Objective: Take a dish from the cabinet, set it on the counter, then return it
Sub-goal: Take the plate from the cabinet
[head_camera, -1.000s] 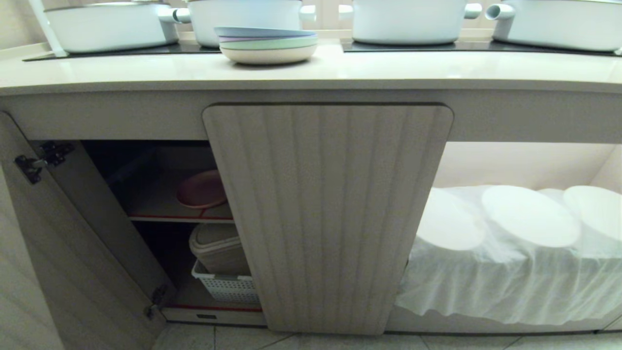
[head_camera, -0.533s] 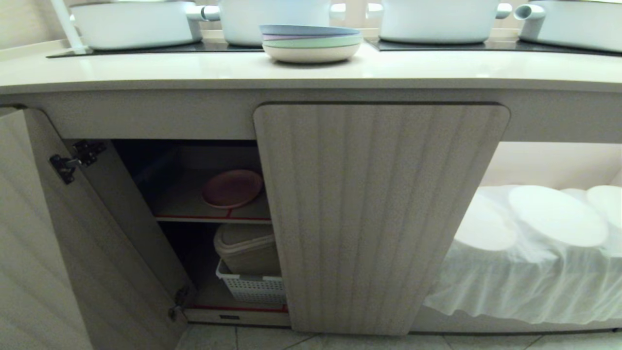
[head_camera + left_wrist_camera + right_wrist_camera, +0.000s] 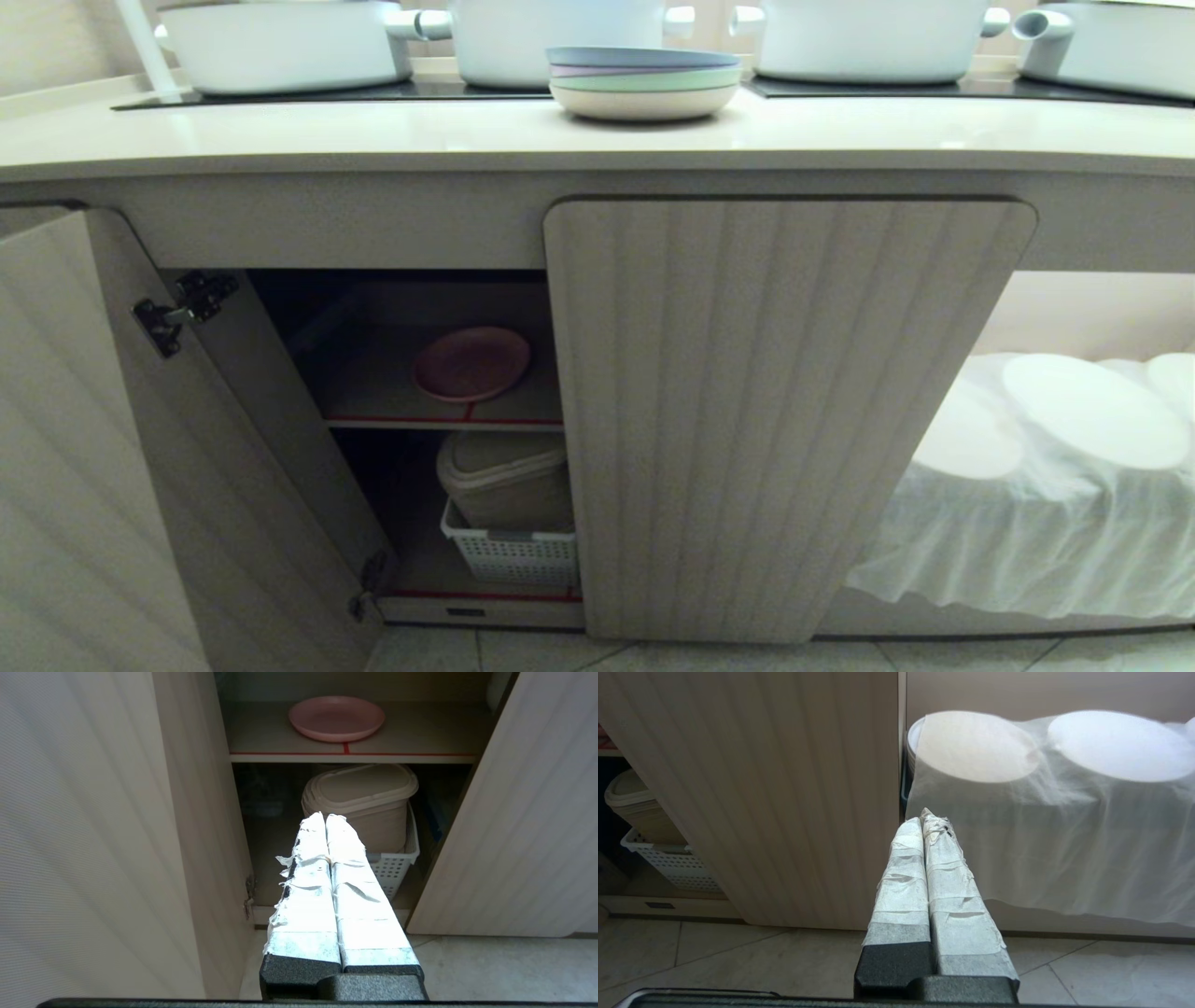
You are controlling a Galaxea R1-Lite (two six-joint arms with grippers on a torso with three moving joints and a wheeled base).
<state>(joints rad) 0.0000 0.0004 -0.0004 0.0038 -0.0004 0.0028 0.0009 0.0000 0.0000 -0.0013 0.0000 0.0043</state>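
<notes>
Plainly, the dish (image 3: 472, 363) lies flat on the red-edged upper shelf (image 3: 446, 422) inside the cabinet (image 3: 789, 411), left of centre in the head view and near the top centre of the left wrist view, where it shows as a round, shallow pink plate (image 3: 336, 717) close to the shelf's front edge. It looks like matte plastic, so I judge it light, stiff and unlikely to break, though a thin raised rim could slip from taped pads; the nearest stretch of rim, pinched top and underside, seems the best place to take hold. Below it, in the lower compartment, a lidded beige bin (image 3: 504, 478) sits in a white perforated basket (image 3: 513, 556). The left door (image 3: 103, 467) stands swung open at the left of the frame. Above, the counter (image 3: 373, 131) carries a stack of pastel plates (image 3: 644, 82) and white pots (image 3: 280, 42), whose contents cannot be made out. The left gripper (image 3: 325, 817) points at the opening with its jaws closed on nothing, well apart from the dish; the right gripper (image 3: 927, 816), jaws likewise closed and empty, faces the shut door and the white-draped plates (image 3: 1118, 744).
</notes>
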